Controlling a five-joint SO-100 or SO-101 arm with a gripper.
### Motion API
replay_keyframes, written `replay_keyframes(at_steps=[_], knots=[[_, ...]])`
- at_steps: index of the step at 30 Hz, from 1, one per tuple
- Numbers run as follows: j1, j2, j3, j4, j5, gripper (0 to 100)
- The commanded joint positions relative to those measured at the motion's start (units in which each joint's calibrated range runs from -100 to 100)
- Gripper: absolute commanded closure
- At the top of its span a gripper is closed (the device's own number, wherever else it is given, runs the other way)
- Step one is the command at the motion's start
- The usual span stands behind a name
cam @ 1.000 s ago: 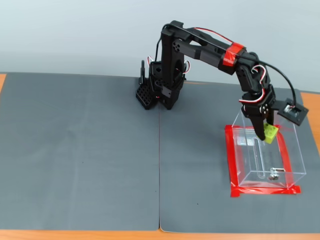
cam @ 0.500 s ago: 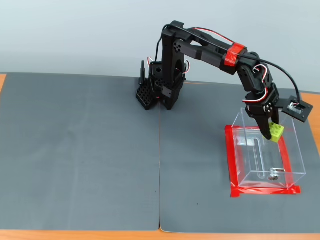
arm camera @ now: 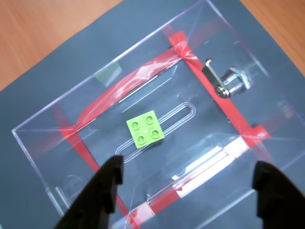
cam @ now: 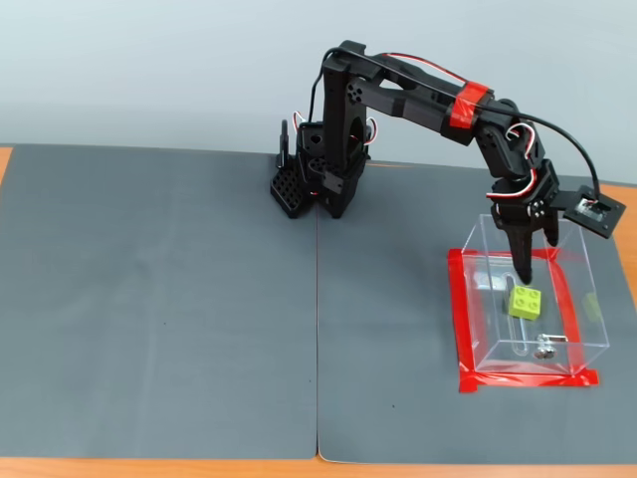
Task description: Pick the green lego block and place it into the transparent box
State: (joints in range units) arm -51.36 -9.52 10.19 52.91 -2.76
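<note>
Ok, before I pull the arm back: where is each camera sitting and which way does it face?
Wrist view: rides on the arm above the transparent box, looking down into it at the green lego block on its floor; only the open gripper fingertips show.
Fixed view: stands in front of the table, raised, looking down and across the grey mat at the whole arm, its gripper over the box.
Shared: both show the block lying inside the box, and the box's red tape.
</note>
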Motion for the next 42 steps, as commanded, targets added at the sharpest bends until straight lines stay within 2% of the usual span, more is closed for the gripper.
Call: replay_keyframes(at_steps=[1, 2, 4, 7, 19, 26, 28, 32, 42], knots=[[0.82, -1.38, -1.01, -0.13, -0.24, 79], [1.64, -2.65, -1.01, -0.04, -0.13, 87], [2.84, -6.55, -0.2, -0.04, -0.18, 94], [5.3, -10.54, -0.02, 1.0, -0.13, 98], [20.74, -25.97, 3.33, 10.46, -0.13, 98], [30.36, -37.75, 13.64, 9.85, -0.03, 98], [35.59, -44.7, 22.6, 10.03, 0.18, 98], [40.06, -54.11, 33.18, 9.85, 0.23, 98], [41.7, -71.58, 46.39, 10.38, 0.28, 98]])
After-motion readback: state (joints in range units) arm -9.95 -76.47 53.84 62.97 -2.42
